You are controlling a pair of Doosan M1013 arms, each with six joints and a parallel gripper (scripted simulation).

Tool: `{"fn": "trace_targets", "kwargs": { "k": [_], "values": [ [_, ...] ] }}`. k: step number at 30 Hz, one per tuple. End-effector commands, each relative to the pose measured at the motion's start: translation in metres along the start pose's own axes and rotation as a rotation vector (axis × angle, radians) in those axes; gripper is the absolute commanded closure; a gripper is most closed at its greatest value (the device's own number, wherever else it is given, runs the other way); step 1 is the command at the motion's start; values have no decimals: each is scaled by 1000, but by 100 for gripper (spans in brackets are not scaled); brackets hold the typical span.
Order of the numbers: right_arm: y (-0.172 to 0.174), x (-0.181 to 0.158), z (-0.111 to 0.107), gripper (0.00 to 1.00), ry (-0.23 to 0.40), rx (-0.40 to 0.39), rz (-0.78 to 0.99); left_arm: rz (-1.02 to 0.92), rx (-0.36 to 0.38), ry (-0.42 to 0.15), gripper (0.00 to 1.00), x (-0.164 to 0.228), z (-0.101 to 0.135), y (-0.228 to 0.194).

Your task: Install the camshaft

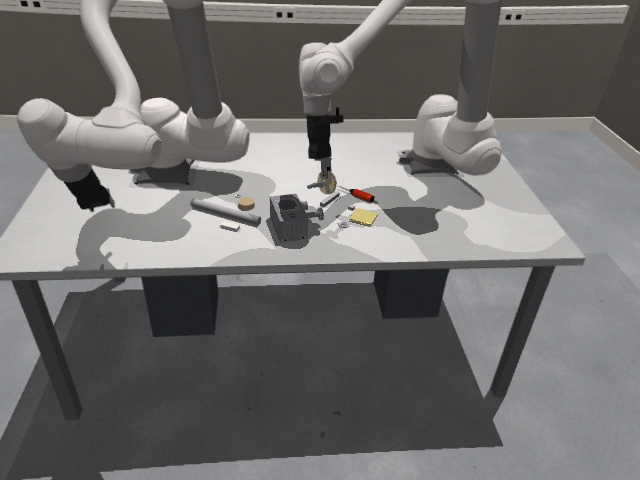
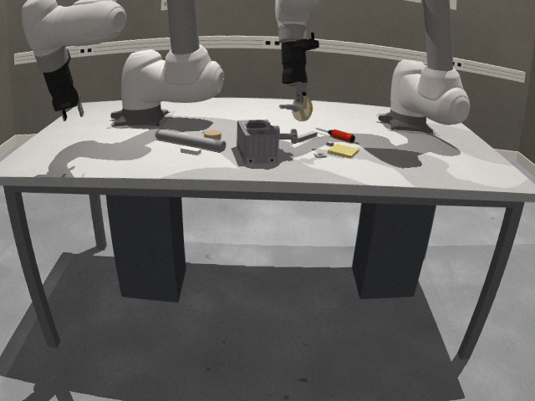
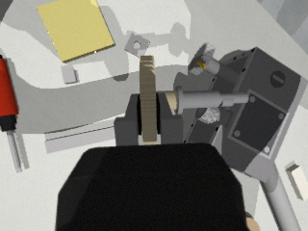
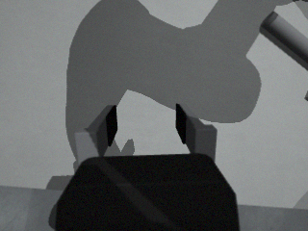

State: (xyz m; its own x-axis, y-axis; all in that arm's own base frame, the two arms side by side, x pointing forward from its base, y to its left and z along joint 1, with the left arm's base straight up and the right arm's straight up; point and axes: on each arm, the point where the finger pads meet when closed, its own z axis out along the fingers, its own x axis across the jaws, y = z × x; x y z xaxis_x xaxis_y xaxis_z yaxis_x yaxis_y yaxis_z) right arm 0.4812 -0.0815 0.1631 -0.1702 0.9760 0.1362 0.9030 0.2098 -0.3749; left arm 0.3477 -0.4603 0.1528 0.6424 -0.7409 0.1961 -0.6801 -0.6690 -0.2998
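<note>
The engine case (image 1: 289, 224) (image 2: 259, 146) (image 3: 271, 60) stands upright on the table. Its small crank gear (image 1: 320, 212) (image 2: 294, 135) (image 3: 204, 59) sticks out on a stub and shows a yellow mark in the left wrist view. My left gripper (image 1: 326, 173) (image 2: 301, 95) is shut on the camshaft's tan big gear (image 1: 326, 184) (image 2: 302, 111) (image 3: 148, 77), held upright above the table behind the stub. Its grey shaft (image 3: 202, 100) points toward the case side, clear of the case in the top and exterior views. The bearing's opening cannot be made out. My right gripper (image 1: 101, 207) (image 2: 72, 114) (image 4: 146, 116) is open and empty, far left.
Around the case lie a grey rod (image 1: 224, 211) (image 2: 190, 139) (image 3: 284, 202), a wooden disc (image 1: 246, 203) (image 2: 212, 134), a light bar (image 1: 329, 199) (image 3: 82, 137), a red screwdriver (image 1: 361, 194) (image 2: 342, 135) (image 3: 7, 91), a yellow pad (image 1: 363, 217) (image 2: 343, 150) (image 3: 77, 31) and a small holed plate (image 3: 129, 45).
</note>
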Motion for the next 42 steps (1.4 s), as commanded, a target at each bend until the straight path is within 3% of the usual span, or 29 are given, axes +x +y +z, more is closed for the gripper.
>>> {"fn": "trace_targets", "kwargs": {
  "k": [1,23,42],
  "values": [
    [0,0,-1,0,0,-2,0,74,15,3,71,-1,0,-5],
    [0,0,-1,0,0,-2,0,419,91,10,71,-7,4,-29],
    [0,0,-1,0,0,-2,0,527,116,12,71,-9,5,-37]
  ]
}}
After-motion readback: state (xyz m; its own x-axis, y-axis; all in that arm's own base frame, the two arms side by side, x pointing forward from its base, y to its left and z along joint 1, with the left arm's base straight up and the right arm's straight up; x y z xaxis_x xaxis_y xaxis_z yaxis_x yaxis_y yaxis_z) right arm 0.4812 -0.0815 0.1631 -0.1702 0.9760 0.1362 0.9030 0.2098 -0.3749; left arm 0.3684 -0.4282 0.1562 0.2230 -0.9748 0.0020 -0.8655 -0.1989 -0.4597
